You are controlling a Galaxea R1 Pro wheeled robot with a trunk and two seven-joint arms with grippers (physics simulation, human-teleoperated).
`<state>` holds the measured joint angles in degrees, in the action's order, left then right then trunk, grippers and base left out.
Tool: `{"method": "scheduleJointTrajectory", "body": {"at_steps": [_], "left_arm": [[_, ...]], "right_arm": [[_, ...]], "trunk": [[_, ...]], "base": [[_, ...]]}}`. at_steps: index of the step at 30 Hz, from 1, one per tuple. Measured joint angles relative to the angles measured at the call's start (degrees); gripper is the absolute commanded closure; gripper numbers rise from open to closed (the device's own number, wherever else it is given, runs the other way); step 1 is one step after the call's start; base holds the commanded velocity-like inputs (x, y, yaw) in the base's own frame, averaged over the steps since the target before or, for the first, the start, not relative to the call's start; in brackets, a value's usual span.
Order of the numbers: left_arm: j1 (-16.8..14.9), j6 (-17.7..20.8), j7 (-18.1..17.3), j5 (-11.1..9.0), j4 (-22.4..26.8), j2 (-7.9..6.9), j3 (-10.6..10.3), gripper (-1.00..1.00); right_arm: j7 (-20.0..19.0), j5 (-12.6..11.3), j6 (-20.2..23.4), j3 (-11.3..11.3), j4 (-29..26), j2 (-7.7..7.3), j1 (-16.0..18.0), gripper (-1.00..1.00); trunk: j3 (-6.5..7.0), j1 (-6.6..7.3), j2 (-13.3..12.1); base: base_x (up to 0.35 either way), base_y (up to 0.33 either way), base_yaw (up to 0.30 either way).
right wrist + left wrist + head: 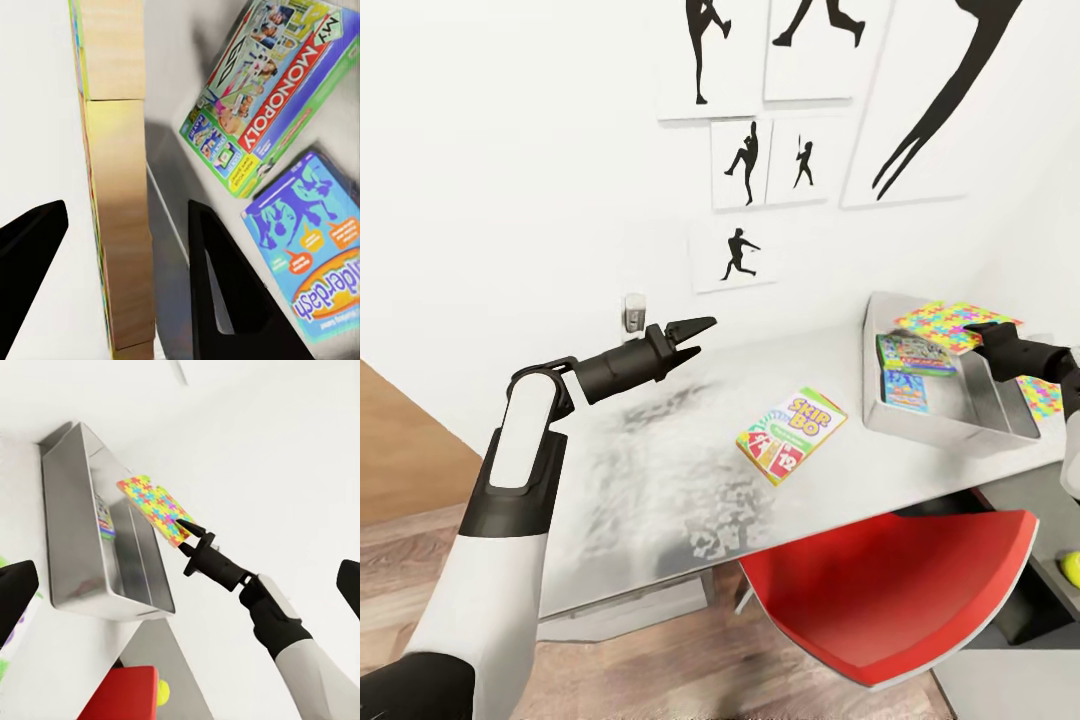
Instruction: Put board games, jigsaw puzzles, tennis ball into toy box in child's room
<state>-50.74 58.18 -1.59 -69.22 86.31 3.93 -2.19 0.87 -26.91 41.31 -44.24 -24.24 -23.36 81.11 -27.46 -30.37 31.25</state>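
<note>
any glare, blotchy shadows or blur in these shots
Head view: mottled dark blotches on the glossy table left of the Skip-Bo box. Left wrist view: the toy box wall is shiny, reflecting colours. Right wrist view: the held puzzle edge and near tool fingers look soft; the game-box print stays sharp.

White arm shells, black joints — tapered black left end effector (pixel 703 335).

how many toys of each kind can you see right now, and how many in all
board games: 3: Skip-Bo on the table, Monopoly and teal-blue box in the toy box
jigsaw puzzles: 2: one held by the right gripper, one beside the box
tennis ball: 1
total: 6
</note>
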Motion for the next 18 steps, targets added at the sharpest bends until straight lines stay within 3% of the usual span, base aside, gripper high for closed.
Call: {"method": "scheduleJointTrajectory", "body": {"at_steps": [18], "left_arm": [[-0.08, 0.05, 0.00, 0.02, 0.00, 0.06, -0.01, -1.00]], "right_arm": [[-0.08, -0.04, -4.26, -0.06, 3.39, 0.12, 0.03, 1.00]], "trunk": [[-1.68, 0.00, 0.00]], "base": [[0.000, 0.000, 0.000]]}}
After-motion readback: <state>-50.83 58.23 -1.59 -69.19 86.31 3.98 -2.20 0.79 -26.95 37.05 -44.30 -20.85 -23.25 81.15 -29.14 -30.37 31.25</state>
